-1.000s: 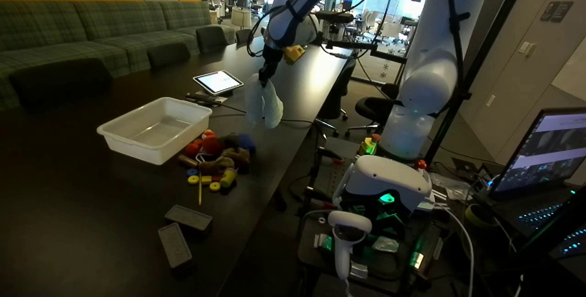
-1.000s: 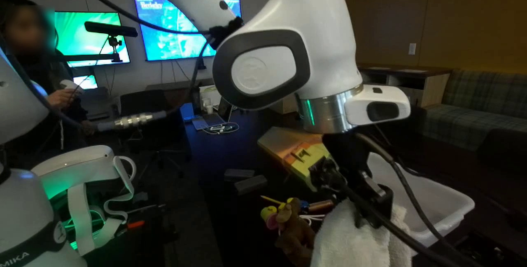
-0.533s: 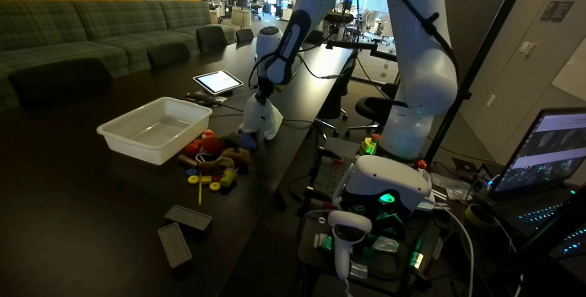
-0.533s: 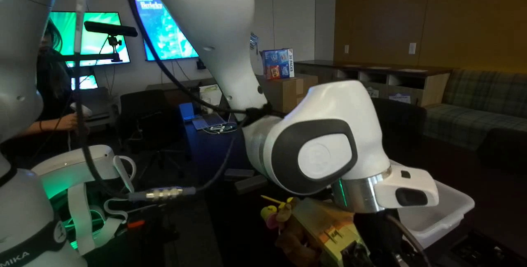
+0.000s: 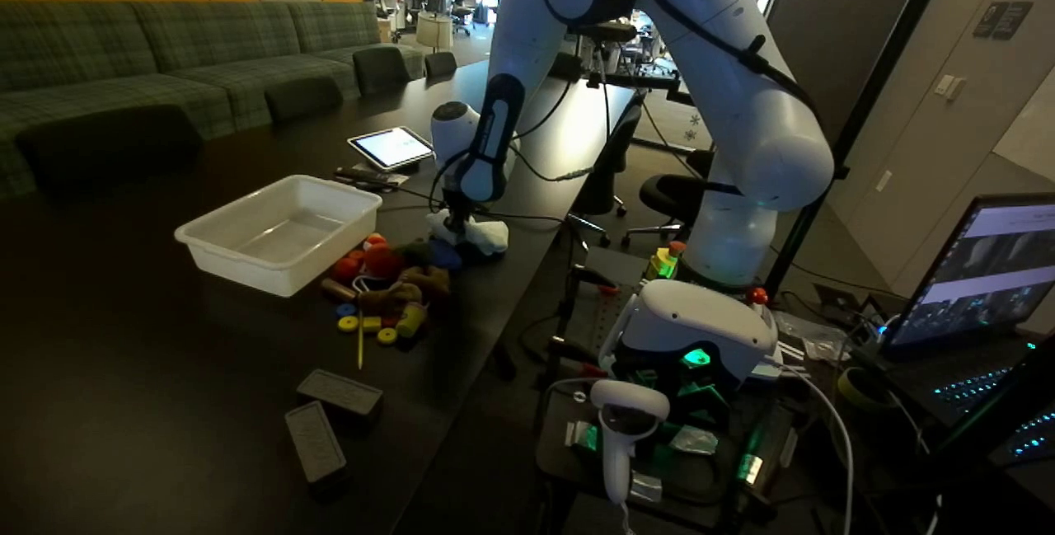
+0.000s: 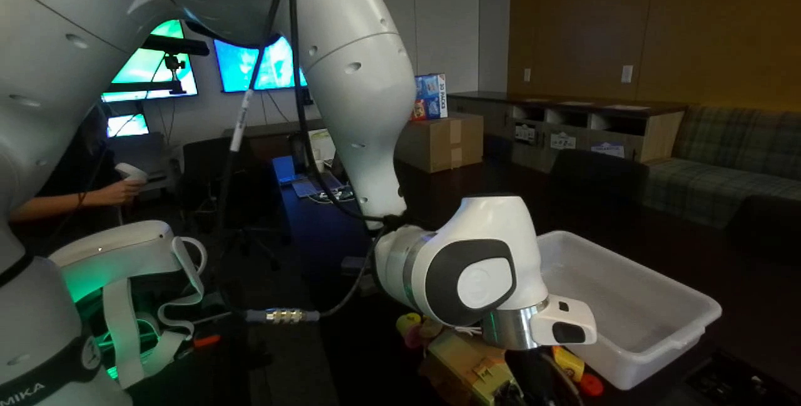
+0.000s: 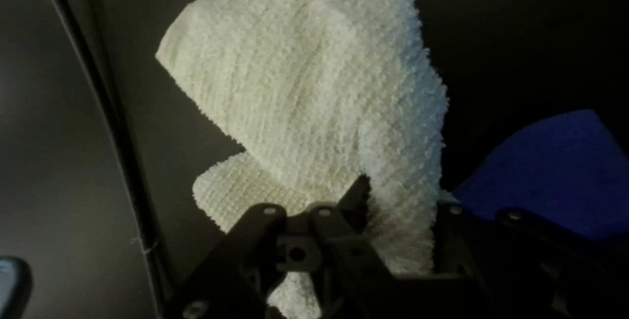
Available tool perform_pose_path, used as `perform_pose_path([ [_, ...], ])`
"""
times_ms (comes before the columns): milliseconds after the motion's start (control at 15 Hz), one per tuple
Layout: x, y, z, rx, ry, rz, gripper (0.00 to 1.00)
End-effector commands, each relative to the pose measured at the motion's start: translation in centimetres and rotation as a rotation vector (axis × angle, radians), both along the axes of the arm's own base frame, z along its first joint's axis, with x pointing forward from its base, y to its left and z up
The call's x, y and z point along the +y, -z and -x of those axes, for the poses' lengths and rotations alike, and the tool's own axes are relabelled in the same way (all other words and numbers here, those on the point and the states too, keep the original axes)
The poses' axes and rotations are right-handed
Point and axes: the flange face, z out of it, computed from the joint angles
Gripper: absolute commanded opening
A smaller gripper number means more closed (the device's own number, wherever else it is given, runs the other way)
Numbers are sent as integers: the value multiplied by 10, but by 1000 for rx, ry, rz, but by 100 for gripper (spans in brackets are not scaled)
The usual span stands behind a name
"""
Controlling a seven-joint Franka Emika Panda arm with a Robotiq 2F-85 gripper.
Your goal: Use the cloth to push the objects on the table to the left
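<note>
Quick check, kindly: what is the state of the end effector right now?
Black two-finger end effector: closed, holding the crumpled white terry cloth.

A bare lane ran along the robot-side edge of the tabletop [image 5: 482,304].
Inward, the pile of toys [image 5: 394,296] barred the way, the tub [image 5: 247,271] just behind; two grey blocks [image 5: 316,442] stood off the lane toward the near end. Toward the far end, the gripper [image 5: 456,226] and cloth [image 5: 488,236] took up room beside the pile, and a cable [image 7: 114,134] crossed to the edge past them.
</note>
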Motion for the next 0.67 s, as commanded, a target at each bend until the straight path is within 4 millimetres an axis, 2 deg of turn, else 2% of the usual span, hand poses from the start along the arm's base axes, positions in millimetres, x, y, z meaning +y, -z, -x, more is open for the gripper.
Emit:
perform_pose_path([
  [0,22,22,-4,27,-40,-19,7],
  [400,66,69,8,93,-95,-75,7],
  [600,87,67,4,78,-124,-88,7],
])
